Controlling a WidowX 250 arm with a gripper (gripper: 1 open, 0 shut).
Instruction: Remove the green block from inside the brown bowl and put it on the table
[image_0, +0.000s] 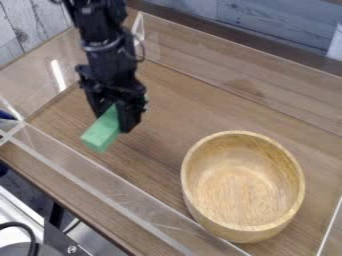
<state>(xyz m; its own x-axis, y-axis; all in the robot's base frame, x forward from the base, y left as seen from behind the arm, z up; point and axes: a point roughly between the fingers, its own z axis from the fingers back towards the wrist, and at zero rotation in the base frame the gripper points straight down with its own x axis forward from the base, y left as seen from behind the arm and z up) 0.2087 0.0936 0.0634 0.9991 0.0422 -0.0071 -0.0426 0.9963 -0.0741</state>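
Observation:
My black gripper points straight down over the left part of the table, shut on the green block. The block hangs tilted from the fingers, its lower end close to the tabletop; I cannot tell whether it touches. The brown bowl sits at the lower right with nothing inside, well to the right of the gripper.
Low clear acrylic walls edge the table along the front and left, close to the block. A clear acrylic bracket stands at the far corner behind the arm. Bare tabletop lies between the gripper and the bowl.

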